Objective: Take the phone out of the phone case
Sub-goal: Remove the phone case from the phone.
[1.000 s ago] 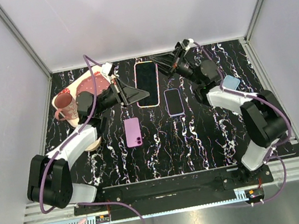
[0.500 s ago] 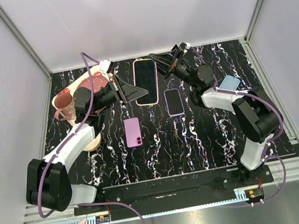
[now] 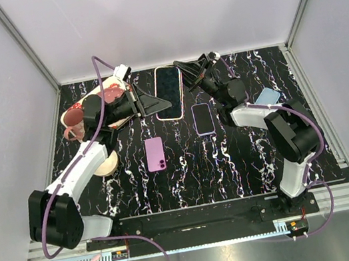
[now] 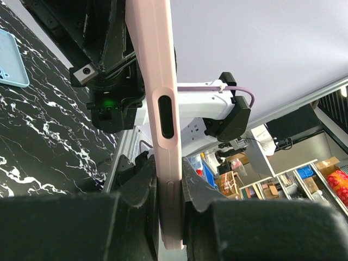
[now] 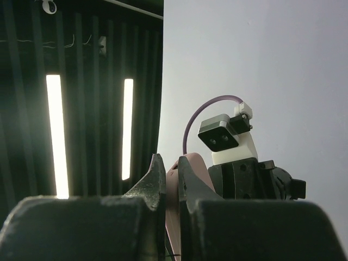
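A large phone in a pink case (image 3: 169, 93), black screen up, is held over the back middle of the table by both grippers. My left gripper (image 3: 165, 108) is shut on its left long edge. In the left wrist view the pink case edge (image 4: 165, 109) stands upright, pinched between the fingers of that gripper (image 4: 169, 187). My right gripper (image 3: 182, 69) is shut on the case's far right corner. In the right wrist view a thin strip of pink case (image 5: 172, 187) shows between the fingers of that gripper (image 5: 171, 169). The left wrist camera (image 5: 224, 136) faces it.
A purple phone (image 3: 156, 154) lies back up in the middle. A small dark phone with a purple rim (image 3: 203, 119) lies to its right. A light blue case (image 3: 267, 96) is at the right, also in the left wrist view (image 4: 12, 57). A red mug (image 3: 76, 123) and pink plate (image 3: 106, 94) sit far left.
Both grippers have stayed nearly in place with the pink-cased phone held between them. The left arm has barely moved.
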Controlling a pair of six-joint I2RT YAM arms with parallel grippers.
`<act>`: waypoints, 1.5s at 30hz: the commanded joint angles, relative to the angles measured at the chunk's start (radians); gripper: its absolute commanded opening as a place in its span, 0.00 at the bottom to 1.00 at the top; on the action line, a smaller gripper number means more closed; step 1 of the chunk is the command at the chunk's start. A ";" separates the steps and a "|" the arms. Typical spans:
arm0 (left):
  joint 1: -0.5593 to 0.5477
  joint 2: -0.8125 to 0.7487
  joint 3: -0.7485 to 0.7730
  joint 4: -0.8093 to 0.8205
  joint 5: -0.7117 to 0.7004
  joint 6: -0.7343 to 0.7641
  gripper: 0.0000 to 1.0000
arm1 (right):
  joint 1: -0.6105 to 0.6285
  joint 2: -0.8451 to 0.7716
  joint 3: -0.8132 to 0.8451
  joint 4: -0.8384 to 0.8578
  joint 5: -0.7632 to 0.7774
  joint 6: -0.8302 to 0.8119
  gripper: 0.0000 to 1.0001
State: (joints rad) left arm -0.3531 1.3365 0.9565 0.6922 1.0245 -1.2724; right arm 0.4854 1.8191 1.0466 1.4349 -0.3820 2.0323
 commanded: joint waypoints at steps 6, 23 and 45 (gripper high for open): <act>-0.026 -0.076 0.195 0.322 -0.029 -0.018 0.00 | 0.073 0.001 -0.060 -0.208 -0.141 -0.056 0.00; 0.026 -0.019 0.188 0.452 -0.144 -0.180 0.00 | 0.099 -0.248 -0.089 -0.993 -0.193 -0.711 0.26; 0.029 0.096 0.197 0.520 -0.156 -0.242 0.00 | 0.197 -0.189 -0.086 -0.742 -0.463 -0.672 0.39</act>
State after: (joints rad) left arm -0.3008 1.4441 1.0149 0.9009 1.1492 -1.5524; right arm 0.5045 1.5349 1.0168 0.8436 -0.4320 1.4254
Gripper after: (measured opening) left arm 0.170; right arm 0.394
